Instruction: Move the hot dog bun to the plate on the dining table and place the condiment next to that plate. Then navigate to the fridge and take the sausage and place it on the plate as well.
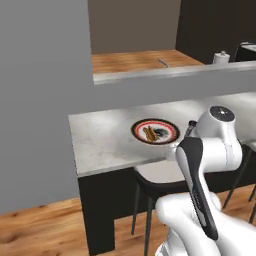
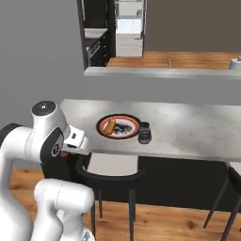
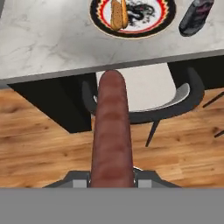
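The fingers (image 3: 111, 175) are clamped on the sausage (image 3: 112, 131), short of the table (image 3: 43, 39), since the bun (image 3: 118, 13) already lies on the plate (image 3: 166, 19), jar (image 3: 195, 16) beside it.

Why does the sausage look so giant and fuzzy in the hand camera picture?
Hand view: the sausage sits right at the lens between shut jaws, so it looms big and soft-edged. Right base view: the hot dog bun on the plate looks small, evenly lit.
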You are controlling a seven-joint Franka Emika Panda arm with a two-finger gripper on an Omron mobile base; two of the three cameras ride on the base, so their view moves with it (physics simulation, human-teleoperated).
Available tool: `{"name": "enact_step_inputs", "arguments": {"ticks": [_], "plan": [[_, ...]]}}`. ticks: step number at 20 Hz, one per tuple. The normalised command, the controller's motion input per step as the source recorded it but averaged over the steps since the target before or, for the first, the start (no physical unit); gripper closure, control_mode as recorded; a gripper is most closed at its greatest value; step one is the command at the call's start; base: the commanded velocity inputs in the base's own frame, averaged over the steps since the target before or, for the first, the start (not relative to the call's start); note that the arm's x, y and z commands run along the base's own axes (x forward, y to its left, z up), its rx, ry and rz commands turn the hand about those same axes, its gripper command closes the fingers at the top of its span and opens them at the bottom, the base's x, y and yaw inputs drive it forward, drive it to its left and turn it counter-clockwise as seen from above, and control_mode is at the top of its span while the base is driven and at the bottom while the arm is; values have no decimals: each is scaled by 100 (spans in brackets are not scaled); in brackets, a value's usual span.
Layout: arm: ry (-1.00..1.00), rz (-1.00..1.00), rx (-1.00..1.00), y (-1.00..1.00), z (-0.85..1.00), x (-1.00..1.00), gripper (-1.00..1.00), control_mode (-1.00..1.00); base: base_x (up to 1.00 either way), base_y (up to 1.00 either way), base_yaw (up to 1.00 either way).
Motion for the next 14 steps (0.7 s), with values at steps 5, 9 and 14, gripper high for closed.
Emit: {"name": "enact_step_inputs", "arguments": {"ticks": [5,9,14], "plan": [[0,0,0,0,0,0,100,100,89,81,-31],[11,-16,0,6,0,71,100,-100,22,13,-7],[13,-13,0,-49,0,99,100,-100,0,0,0]]}}
